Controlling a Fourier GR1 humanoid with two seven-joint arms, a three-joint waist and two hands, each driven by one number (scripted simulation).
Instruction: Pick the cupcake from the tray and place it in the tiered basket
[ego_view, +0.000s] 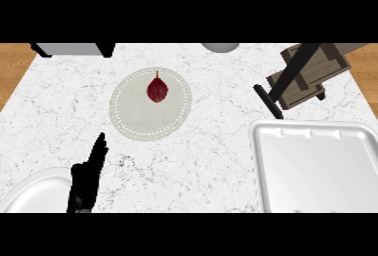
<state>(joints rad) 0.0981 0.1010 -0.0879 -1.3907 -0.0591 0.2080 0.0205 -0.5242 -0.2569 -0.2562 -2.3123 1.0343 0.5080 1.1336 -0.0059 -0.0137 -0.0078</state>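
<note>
No cupcake showed on tray (317, 170) or tiered basket (304, 75), so progress was unclear; left hand (86, 180) was straight-fingered, empty.

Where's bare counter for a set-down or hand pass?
Bare counter: the strip between the round mat and the white tray, and the left edge above the left hand. Crowded: top right, around the tiered basket.

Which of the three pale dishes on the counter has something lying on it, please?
The round beaded-rim plate at centre: a dark red item lies on it. The rectangular tray, right, and the white plate, lower left, show nothing.
</note>
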